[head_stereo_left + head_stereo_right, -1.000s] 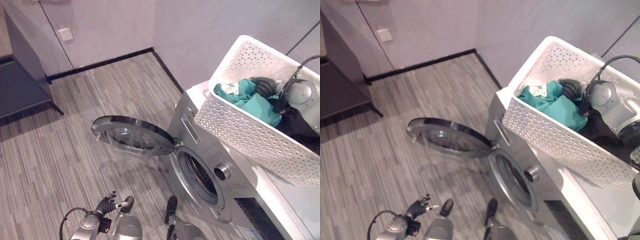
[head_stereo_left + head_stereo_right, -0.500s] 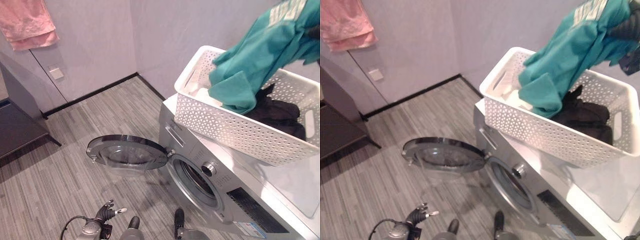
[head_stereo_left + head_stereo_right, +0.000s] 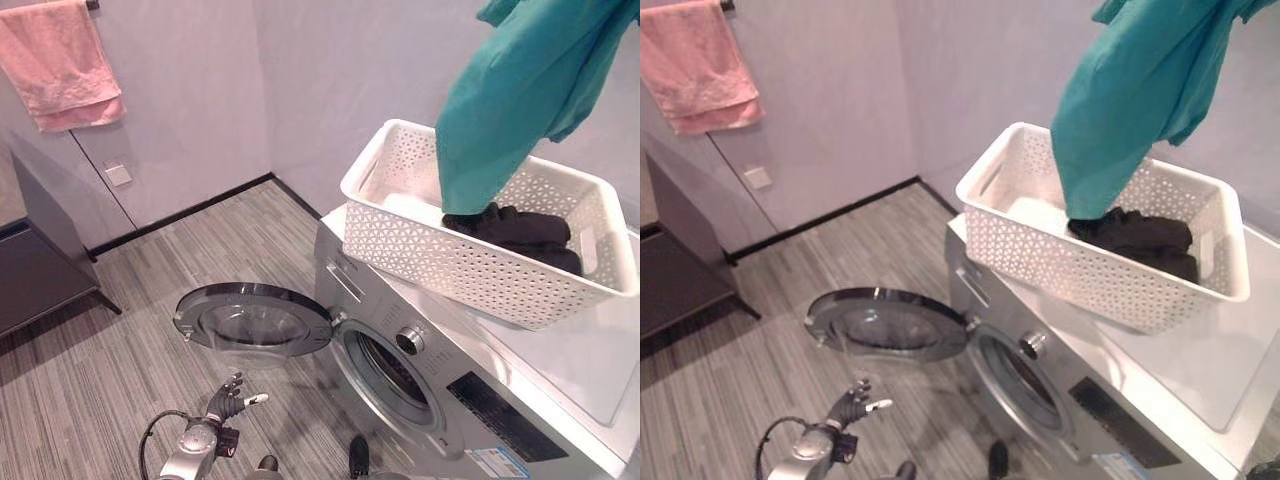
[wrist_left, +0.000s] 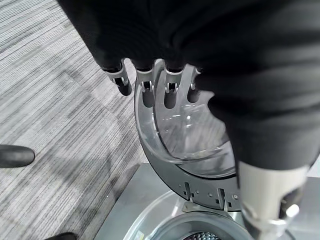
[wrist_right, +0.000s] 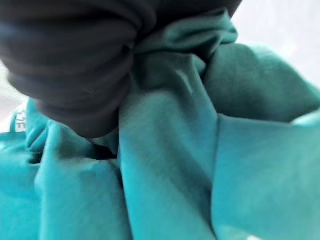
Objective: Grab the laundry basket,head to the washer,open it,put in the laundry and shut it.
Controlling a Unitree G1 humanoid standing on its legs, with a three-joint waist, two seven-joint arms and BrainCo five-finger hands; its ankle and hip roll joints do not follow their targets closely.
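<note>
Teal garment (image 3: pixel 520 100) hangs limp below the right hand (image 5: pixel 75 65), which is bunched into its soft, light cloth; left hand (image 4: pixel 150 82) relaxed, empty.

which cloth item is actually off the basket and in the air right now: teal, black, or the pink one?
The teal garment: it hangs above the white laundry basket, lifted clear. The black clothes lie in the basket; the pink towel hangs on the wall.
</note>
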